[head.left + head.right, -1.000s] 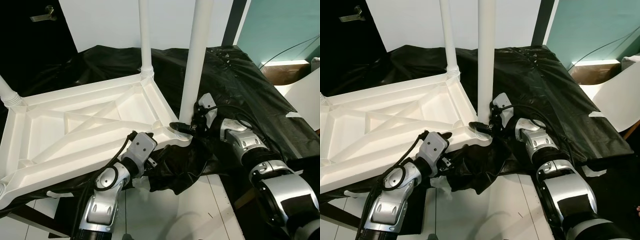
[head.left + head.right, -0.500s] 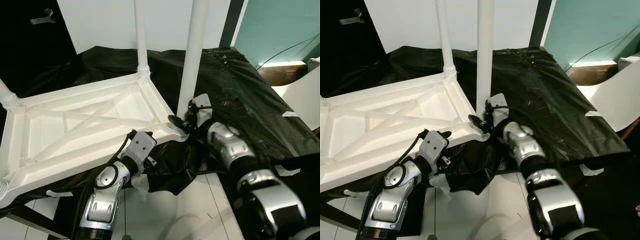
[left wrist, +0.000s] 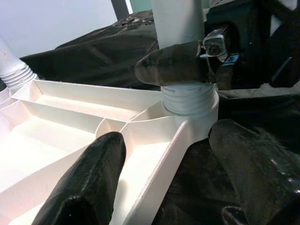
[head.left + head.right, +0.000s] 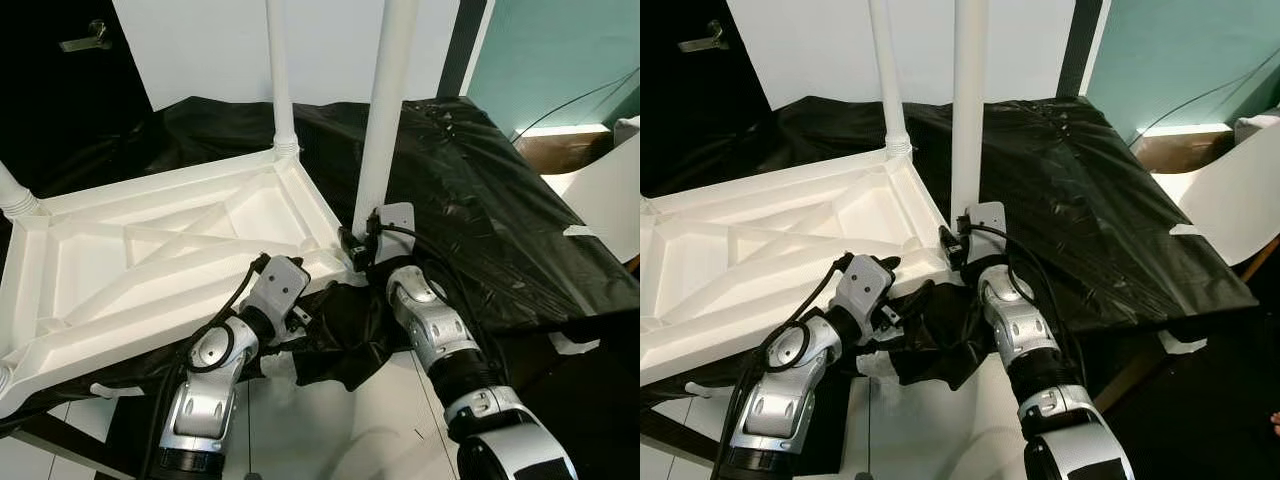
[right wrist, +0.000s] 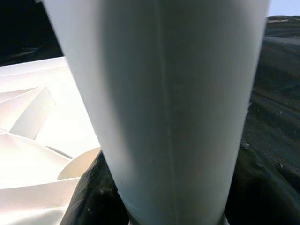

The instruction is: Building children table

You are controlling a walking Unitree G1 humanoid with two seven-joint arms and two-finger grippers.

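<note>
tabletop (image 4: pixel 170 250): white ribbed plastic, upside down on black-draped counter (image 4: pixel 480 190) | leg (image 4: pixel 385 110): upright in near corner, right tool (image 4: pixel 357 250) clasps base | left tool (image 3: pixel 164 154): released, straddling corner rim

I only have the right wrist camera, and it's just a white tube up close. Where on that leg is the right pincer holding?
Observer: The right pincer clamps the near leg at its very base, just above the ribbed collar.
Operator: And the left one?
Observer: The left pincer is open, straddling the upturned tabletop's edge beside that corner.
Operator: Any other legs fitted?
Observer: The far leg stands upright in the far corner.
</note>
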